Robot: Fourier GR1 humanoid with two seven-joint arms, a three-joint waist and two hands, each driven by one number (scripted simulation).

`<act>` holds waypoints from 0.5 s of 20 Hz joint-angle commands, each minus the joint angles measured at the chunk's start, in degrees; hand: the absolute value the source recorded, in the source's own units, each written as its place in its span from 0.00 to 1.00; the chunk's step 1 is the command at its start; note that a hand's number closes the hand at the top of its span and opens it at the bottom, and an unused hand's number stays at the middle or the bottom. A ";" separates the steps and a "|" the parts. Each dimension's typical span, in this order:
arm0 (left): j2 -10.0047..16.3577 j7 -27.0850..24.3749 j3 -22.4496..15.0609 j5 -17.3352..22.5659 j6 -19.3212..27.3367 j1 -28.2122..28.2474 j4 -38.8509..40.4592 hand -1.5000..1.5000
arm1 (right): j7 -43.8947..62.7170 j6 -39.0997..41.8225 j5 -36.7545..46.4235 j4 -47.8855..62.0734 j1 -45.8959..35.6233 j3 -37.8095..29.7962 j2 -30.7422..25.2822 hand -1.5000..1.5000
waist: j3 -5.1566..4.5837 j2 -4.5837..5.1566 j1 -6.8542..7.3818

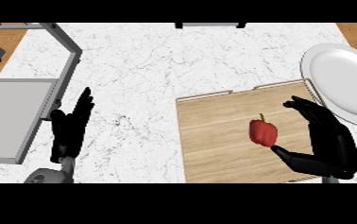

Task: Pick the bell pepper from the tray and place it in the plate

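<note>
A red bell pepper (263, 132) with a short stem lies on the wooden tray (216, 138) at the lower right. My right hand (327, 140) is just right of the pepper, open, its fingers above and its thumb below the pepper, not touching it. A white plate (335, 76) sits at the right edge, beyond the tray's far right corner. My left hand (70, 128) rests open at the lower left with fingers pointing up, far from the tray.
A grey metal frame with a flat grey panel (28, 109) stands along the left side of the white marble counter (153, 72). A dark fixture (209, 25) shows at the counter's far edge.
</note>
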 commanded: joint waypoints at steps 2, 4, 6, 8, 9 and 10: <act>1.76 1.70 0.15 0.16 -1.54 1.89 -3.13 0.50 | -3.82 0.96 10.62 3.83 -0.60 0.40 -7.26 0.00 | -0.26 -0.04 0.99; 0.18 3.17 -1.01 -1.54 0.87 0.41 -2.52 0.50 | -3.55 -3.56 17.71 2.06 1.95 1.32 -9.38 0.00 | -0.30 -0.10 0.32; -1.39 2.21 -1.79 -2.64 1.91 1.07 -2.17 0.50 | -0.31 -3.56 18.89 0.64 1.33 0.47 -11.83 0.00 | -0.33 -0.10 0.23; -1.99 3.89 -2.16 -2.38 1.42 -0.13 -1.51 0.50 | 7.91 -2.91 20.17 -3.89 -1.81 0.57 -15.19 0.00 | -0.40 -0.11 0.14; -0.80 1.28 -0.57 -2.26 0.27 0.31 -0.44 0.50 | 5.66 -1.12 21.03 -0.64 -1.73 0.28 -16.22 0.00 | -0.35 0.00 0.39; -0.25 2.53 -0.47 -2.29 0.19 0.58 -1.65 0.50 | 10.63 -2.28 22.83 -3.66 -1.80 1.93 -15.81 0.00 | -0.36 -0.08 0.42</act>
